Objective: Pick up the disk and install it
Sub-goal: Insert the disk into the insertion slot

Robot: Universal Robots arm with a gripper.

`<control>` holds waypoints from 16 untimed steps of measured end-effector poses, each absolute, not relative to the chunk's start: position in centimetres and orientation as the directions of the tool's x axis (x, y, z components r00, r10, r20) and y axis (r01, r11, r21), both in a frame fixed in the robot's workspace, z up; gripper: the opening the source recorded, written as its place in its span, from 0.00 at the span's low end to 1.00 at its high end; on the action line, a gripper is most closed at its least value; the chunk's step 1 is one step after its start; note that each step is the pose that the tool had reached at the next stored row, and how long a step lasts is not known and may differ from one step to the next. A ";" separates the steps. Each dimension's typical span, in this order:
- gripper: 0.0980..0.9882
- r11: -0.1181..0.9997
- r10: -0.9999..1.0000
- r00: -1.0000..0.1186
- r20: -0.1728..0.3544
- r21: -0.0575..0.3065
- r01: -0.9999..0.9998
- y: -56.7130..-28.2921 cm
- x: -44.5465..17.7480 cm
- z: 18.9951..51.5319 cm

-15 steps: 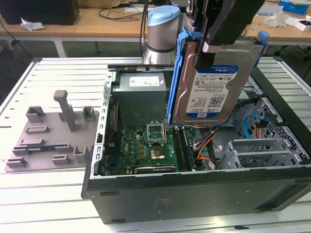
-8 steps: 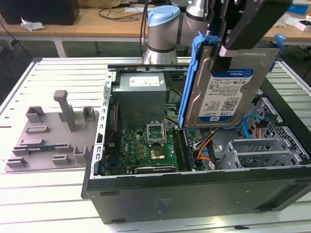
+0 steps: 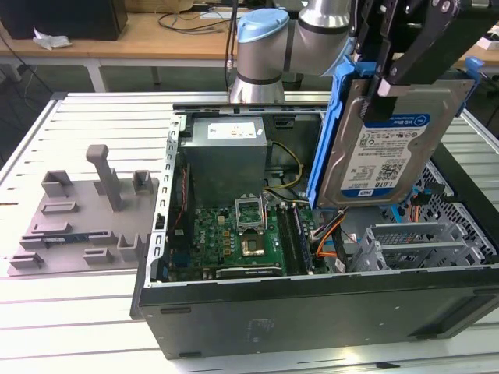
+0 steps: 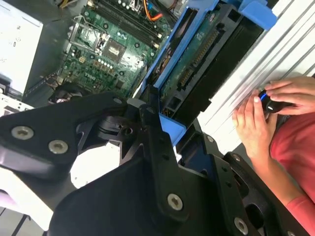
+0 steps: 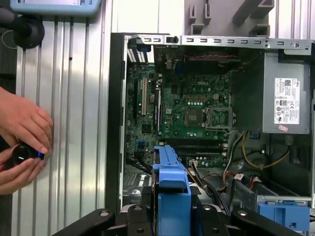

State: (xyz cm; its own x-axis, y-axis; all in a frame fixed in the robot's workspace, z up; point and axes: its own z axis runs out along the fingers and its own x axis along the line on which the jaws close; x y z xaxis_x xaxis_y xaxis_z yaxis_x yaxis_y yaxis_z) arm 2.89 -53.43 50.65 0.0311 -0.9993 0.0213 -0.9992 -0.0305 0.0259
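Blue-railed, the disk hangs upright, clenched in the pincer, above the open computer case; a loose grip could drop it onto the motherboard and cables beneath the pincer.

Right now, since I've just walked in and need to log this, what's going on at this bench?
The robot arm's gripper is clamped on the disk and holds it upright by its blue side rails, over the exterior view's right part of the open computer case. The disk appears lifted above the interior and is not yet seated in a bay. In the first wrist view, a person's hands rest on the slatted table beside the case, around a small black knob.
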 end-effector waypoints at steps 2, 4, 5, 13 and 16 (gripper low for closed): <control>0.30 -0.030 -0.999 0.031 0.015 0.026 -0.999 -53.7 2.9 50.6; 0.30 -0.030 -0.999 0.031 0.015 0.026 -0.999 -53.7 2.9 50.6; 0.30 -0.030 -0.999 0.031 0.015 0.026 -0.999 -53.8 2.9 50.6; 0.30 -0.031 -0.999 0.031 -0.019 0.025 -0.999 -53.9 2.9 50.6; 0.30 -0.031 -0.999 0.031 -0.019 0.025 -0.999 -53.9 2.9 50.6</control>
State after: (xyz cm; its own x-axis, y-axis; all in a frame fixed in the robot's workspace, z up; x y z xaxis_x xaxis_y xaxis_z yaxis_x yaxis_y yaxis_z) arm 2.91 -53.90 50.58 0.0308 -0.9993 -0.0195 -0.9992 -0.0313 0.0247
